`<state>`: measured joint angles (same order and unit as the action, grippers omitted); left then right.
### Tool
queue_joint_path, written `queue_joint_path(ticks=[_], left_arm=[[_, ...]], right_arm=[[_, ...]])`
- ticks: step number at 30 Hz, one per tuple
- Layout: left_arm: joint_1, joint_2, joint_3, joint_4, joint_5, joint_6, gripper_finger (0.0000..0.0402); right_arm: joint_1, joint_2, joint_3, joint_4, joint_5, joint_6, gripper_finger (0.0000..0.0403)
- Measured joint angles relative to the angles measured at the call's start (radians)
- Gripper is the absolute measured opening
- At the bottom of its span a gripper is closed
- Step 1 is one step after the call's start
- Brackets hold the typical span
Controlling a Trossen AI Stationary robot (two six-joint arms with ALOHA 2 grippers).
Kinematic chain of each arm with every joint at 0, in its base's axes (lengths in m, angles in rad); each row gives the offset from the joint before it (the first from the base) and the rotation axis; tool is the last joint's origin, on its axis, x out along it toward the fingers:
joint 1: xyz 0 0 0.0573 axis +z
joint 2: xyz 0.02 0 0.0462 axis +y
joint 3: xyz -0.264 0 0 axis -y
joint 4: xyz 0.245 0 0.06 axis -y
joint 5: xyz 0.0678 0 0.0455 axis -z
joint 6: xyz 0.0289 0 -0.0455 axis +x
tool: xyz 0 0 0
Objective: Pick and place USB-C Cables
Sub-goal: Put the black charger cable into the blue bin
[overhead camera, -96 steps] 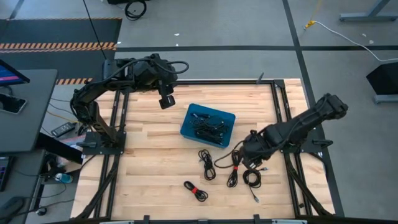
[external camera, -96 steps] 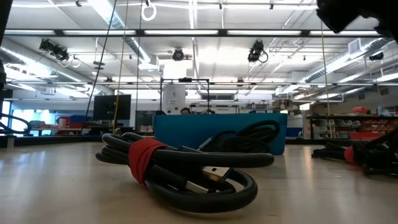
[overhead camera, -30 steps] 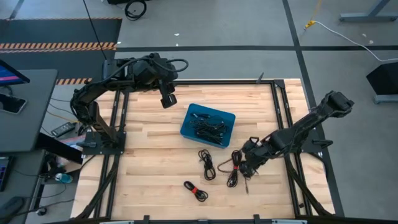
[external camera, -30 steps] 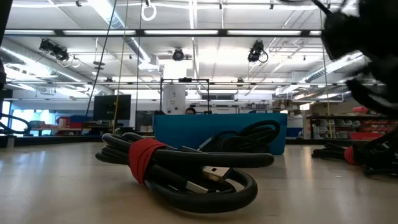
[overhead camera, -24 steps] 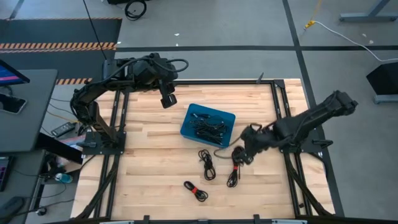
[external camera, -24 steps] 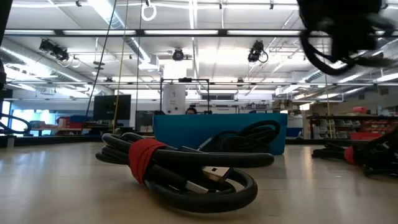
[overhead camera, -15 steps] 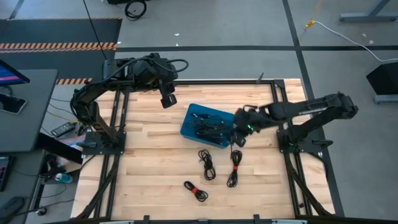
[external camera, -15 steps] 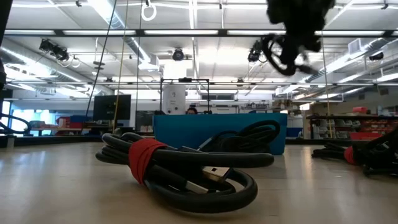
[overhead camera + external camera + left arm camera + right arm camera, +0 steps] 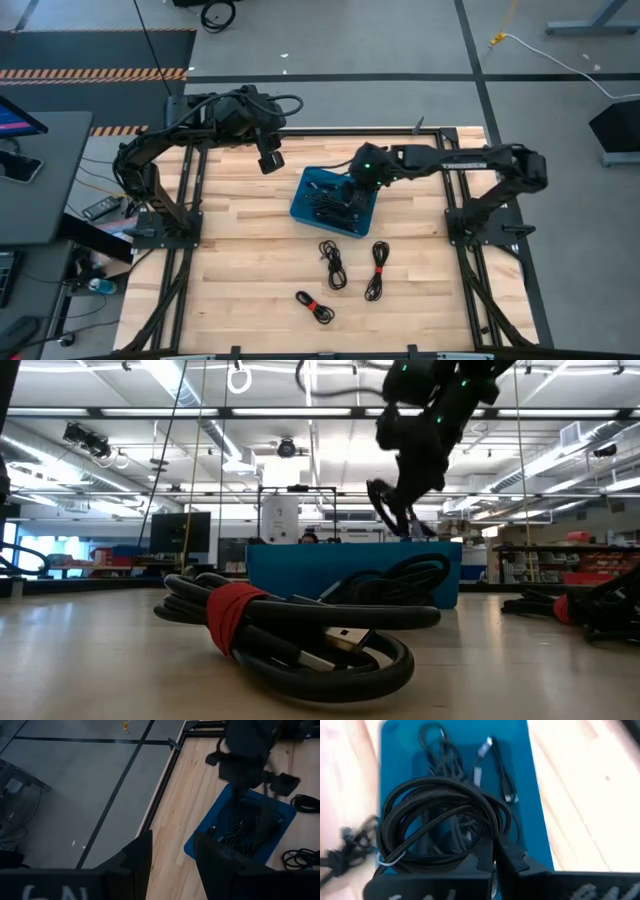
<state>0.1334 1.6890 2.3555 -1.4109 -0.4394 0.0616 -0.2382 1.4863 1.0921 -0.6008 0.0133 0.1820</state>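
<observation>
While my right gripper (image 9: 495, 857) pinches it, coiled black braided USB-C cable (image 9: 435, 815) loops just ahead of my fingertips.

Overhead, table-level, two wrists; perhaps shared bin (image 9: 333, 200)

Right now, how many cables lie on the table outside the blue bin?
3: one in front of the bin, one with a red tie to its right, one with a red tie nearest the front edge. More are piled in the bin, and the right hand holds another.
</observation>
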Motion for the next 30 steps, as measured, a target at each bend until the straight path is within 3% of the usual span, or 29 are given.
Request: queue_joint_path(ticks=[13, 23, 30], left_arm=[[0.000, 0.000, 0.000, 0.000, 0.000, -0.006, 0.0151], [0.000, 0.000, 0.000, 0.001, 0.000, -0.007, 0.0151], [0.000, 0.000, 0.000, 0.001, 0.000, -0.009, 0.0151]], right_arm=[[-0.019, 0.218, 0.002, 0.007, -0.038, -0.095, 0.0007], [-0.019, 0.123, 0.001, 0.021, -0.058, -0.098, 0.0008], [-0.018, 0.055, 0.001, 0.021, -0.062, -0.070, 0.0086]])
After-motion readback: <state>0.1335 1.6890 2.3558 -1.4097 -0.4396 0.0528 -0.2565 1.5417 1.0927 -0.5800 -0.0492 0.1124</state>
